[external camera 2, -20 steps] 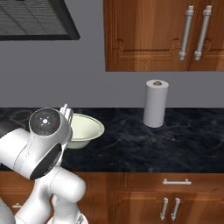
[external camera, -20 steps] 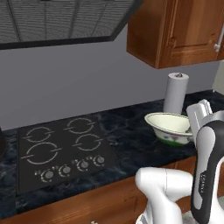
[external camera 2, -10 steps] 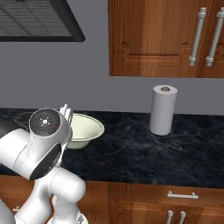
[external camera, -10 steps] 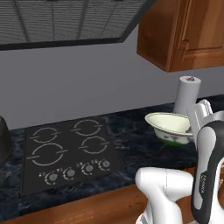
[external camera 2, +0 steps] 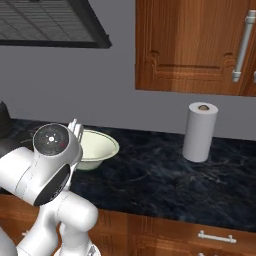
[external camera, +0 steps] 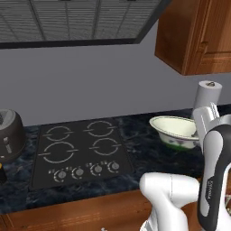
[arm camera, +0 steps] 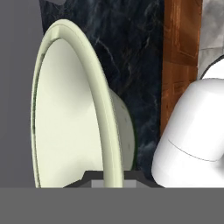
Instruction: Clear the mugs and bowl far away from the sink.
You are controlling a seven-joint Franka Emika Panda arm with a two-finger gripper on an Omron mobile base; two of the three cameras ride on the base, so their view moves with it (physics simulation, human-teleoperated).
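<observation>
The bowl (external camera: 175,131) is wide, shallow and cream-white. It hangs tilted just over the dark counter, right of the cooktop. My gripper (external camera: 199,133) is shut on its right rim. In the right base view the bowl (external camera 2: 98,148) pokes out behind my arm, with the gripper (external camera 2: 76,129) at its near edge. Seen from the hand, the bowl (arm camera: 70,109) stands on edge, its thin rim pinched at the gripper (arm camera: 108,177). A dark sliver with a yellow top (external camera: 2,172), maybe a mug, cuts the left edge. The sink is out of view.
A black cooktop (external camera: 81,151) lies left of the bowl, with a dark round appliance (external camera: 9,135) beyond it. A paper towel roll (external camera: 207,97) (external camera 2: 200,132) stands by the wall to the right. Wooden cabinets (external camera 2: 195,45) and a range hood (external camera: 76,20) hang overhead.
The whole picture has shifted: the base has turned to the left, so the cooktop and towel roll slide right in view. The bowl stays in the gripper.
</observation>
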